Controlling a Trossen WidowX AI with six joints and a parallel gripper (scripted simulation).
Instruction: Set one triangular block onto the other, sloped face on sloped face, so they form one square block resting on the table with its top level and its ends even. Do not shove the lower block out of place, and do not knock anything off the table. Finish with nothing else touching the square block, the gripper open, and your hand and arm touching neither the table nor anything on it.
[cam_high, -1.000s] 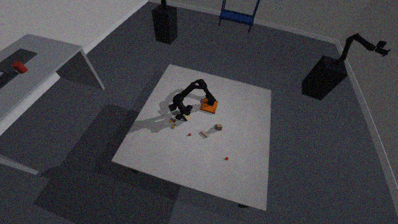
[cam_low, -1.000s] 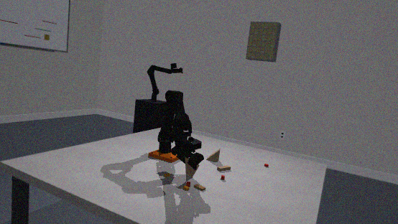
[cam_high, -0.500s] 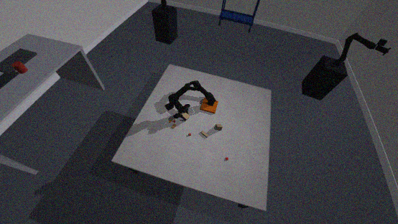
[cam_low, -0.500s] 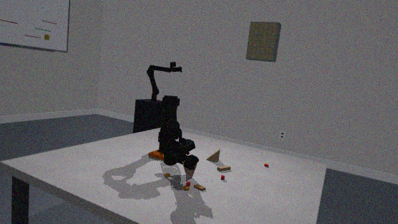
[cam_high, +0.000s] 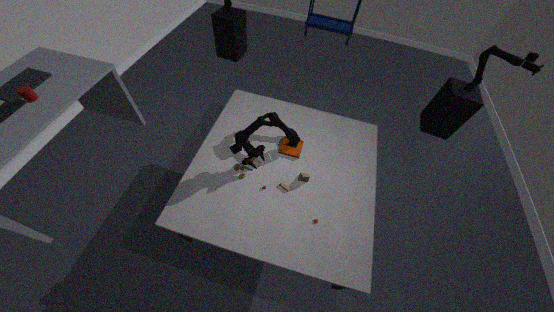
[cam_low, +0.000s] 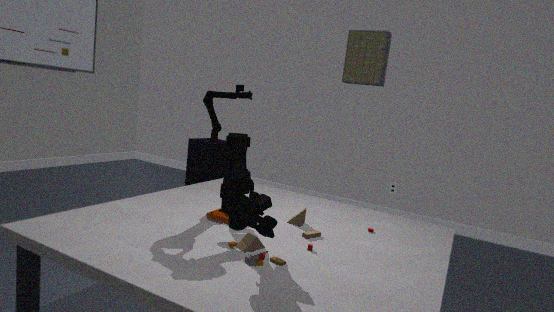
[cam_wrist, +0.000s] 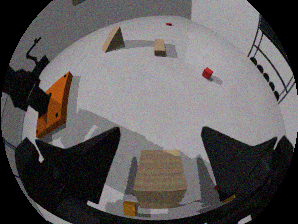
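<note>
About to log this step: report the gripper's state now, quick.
Gripper: open, holding nothing; jaws stand wide above the tan wooden triangular block, which sits apart from them.

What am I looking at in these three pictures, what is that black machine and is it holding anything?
The black machine is a robot arm bolted to an orange base plate on a white table. One picture looks down from high above, one looks across the table from the side, and the round one comes from a camera on the arm's wrist, looking out past its claw. The claw is open and holds nothing; a tan wooden block sits just below it, between the dark fingers. Farther off on the table stand a triangular wedge, a small tan block and two little red cubes. A few small pieces lie by the tan wooden block, too small to identify.
</note>
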